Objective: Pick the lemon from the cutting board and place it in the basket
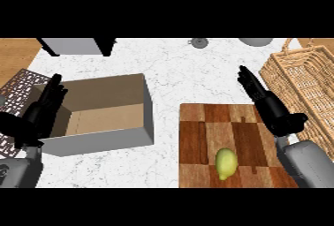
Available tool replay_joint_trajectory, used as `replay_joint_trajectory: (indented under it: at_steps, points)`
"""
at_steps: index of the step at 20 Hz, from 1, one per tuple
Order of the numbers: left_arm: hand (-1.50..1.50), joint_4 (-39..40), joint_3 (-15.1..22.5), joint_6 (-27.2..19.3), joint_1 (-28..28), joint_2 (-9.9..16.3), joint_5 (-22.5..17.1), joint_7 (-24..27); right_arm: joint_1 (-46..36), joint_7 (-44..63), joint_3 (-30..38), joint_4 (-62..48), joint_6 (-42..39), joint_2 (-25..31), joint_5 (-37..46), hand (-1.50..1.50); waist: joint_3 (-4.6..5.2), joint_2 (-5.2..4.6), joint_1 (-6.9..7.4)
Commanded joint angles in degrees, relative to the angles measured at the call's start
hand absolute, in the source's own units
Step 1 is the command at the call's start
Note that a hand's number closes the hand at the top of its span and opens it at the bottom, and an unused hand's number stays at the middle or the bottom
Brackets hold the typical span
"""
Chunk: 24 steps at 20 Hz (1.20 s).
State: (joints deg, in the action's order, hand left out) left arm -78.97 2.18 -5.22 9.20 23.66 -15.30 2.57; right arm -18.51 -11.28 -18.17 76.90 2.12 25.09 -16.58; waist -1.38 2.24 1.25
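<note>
lemon (pixel 226 163) – on cutting board (pixel 209 132) | basket (pixel 301 88) – cut off right

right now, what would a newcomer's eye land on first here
Probably the yellow-green lemon, lying alone near the front of the checkered wooden cutting board. Next, the open cardboard box to its left and the wicker basket at the right edge. The right robot hand is open between board and basket.
</note>
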Motion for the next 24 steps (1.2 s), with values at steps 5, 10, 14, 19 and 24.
replay_joint_trajectory:
  at_steps: [5, 10, 14, 19, 24]
  points:
    - [0.00, -2.0, 1.5, -3.6, -1.4, 3.3, 5.9, -6.8, 8.4, -30.3, 7.0, 7.5, -6.6, -0.3, -3.2, 1.50, 0.77, -2.01, -3.97]
    - [0.00, -1.6, 2.3, -2.3, -2.7, 2.6, 4.9, -9.8, 7.4, -49.0, 0.1, 18.6, -1.6, -6.9, 8.7, -1.50, 0.86, -1.69, -5.40]
    - [0.00, -2.9, 1.3, -2.3, -3.9, 3.8, 5.3, -11.5, 18.5, -56.6, -0.4, 20.8, 11.2, -12.9, 15.1, -1.50, 1.12, -1.63, -6.66]
    - [0.00, -4.0, -0.9, -2.5, -6.4, 5.3, 5.4, -12.1, 29.9, -50.2, 6.5, 22.9, 24.1, -9.6, 25.0, -1.50, 1.64, -1.16, -10.20]
    - [0.00, -7.2, -1.4, -2.8, -7.9, 5.2, 5.4, -13.7, 42.9, -45.5, 12.0, 24.3, 28.9, -1.8, 36.2, -1.50, 1.88, -1.32, -9.93]
